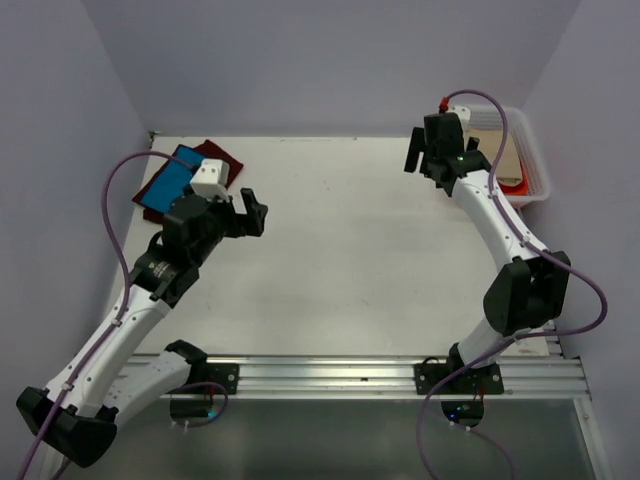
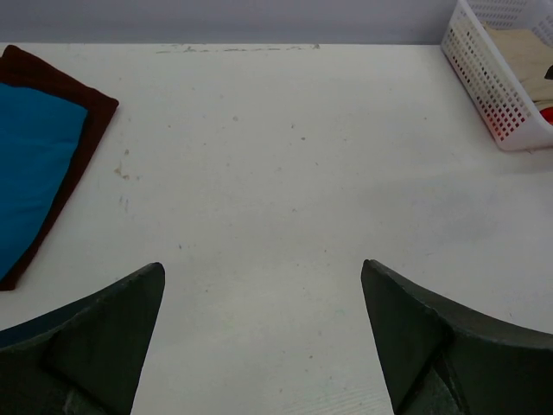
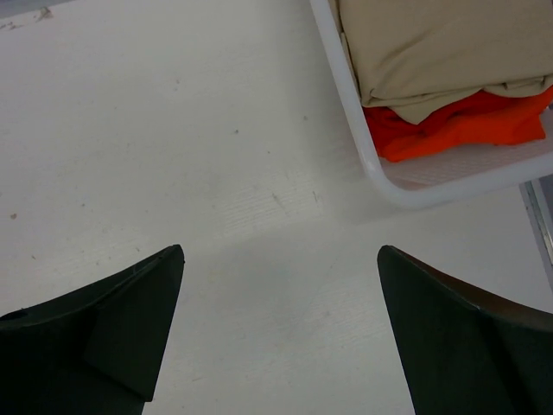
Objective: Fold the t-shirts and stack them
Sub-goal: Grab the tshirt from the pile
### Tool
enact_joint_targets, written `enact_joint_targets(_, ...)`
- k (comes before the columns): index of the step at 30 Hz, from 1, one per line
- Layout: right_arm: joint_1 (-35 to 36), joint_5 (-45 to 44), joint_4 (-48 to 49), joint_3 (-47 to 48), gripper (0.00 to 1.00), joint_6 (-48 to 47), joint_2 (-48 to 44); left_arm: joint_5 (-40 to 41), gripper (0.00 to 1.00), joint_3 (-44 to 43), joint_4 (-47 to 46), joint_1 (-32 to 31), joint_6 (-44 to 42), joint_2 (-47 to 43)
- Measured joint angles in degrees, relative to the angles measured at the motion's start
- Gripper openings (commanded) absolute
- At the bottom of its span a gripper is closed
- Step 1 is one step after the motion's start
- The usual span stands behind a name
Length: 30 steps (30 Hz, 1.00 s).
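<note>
Top external view: blue shirt (image 1: 170, 178) lies folded on maroon shirt (image 1: 222, 157) at ten o'clock of the worktop (image 1: 350, 250). Tan shirt (image 3: 432, 43) is inside the basket (image 3: 346, 95) at two o'clock. Left claw (image 1: 255, 212) and right claw (image 1: 422, 160) are wide open, empty.

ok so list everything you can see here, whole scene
blue t-shirt: one, bright blue, folded, on the maroon one at the table's far left
maroon t-shirt: one, dark maroon, folded, under the blue one
tan t-shirt: one, beige, on top in the basket
orange cloth: one, orange, in the basket beneath the tan t-shirt
basket: one, white, perforated, table's far right
table: one, white
left gripper: one, dark, open, empty, near the stack
right gripper: one, dark, open, empty, beside the basket
</note>
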<state>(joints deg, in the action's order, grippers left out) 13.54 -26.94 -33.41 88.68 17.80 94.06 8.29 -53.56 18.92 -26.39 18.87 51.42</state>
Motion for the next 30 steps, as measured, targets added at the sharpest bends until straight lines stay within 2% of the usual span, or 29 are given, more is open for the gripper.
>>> enact_joint_targets(4, 0.0, 2.3, -0.1, 0.9, 0.99, 0.4, -0.3, 0.0, 1.0, 1.4, 0.2, 0.0, 0.0, -2.3)
enact_joint_targets(6, 0.0, 4.0, 3.2, -1.1, 0.99, -0.1, -1.5, -0.1, 1.0, 2.6, 0.3, 0.0, 0.0, -3.7)
enact_joint_targets(10, -0.9, 1.0, 3.6, -0.1, 0.99, 1.2, -0.7, -0.4, 1.0, 4.3, 0.6, 0.0, 0.1, -5.9)
enact_joint_targets(12, -3.0, -1.6, -0.6, 7.8, 0.99, 3.5, 4.8, -0.8, 1.0, 4.6, 1.0, 0.0, 0.1, -6.7)
enact_joint_targets(16, -8.5, -6.4, -6.8, 30.5, 0.99, 9.0, 21.0, -0.8, 1.0, 4.7, 3.1, 0.0, 0.1, -8.2)
enact_joint_targets(19, -12.9, -7.0, -10.6, 37.6, 0.99, 11.9, 27.7, -0.4, 1.0, 5.2, 4.8, 0.0, 0.3, -11.1)
enact_joint_targets(24, -18.4, -5.0, -15.9, 44.6, 0.99, 15.3, 36.2, 0.6, 1.0, 5.4, 8.6, 0.0, 1.5, -16.0)
enact_joint_targets(30, -22.1, -1.9, -17.8, 45.0, 0.98, 15.5, 43.1, 2.1, 1.0, 5.4, 11.5, 0.0, 2.5, -19.9)
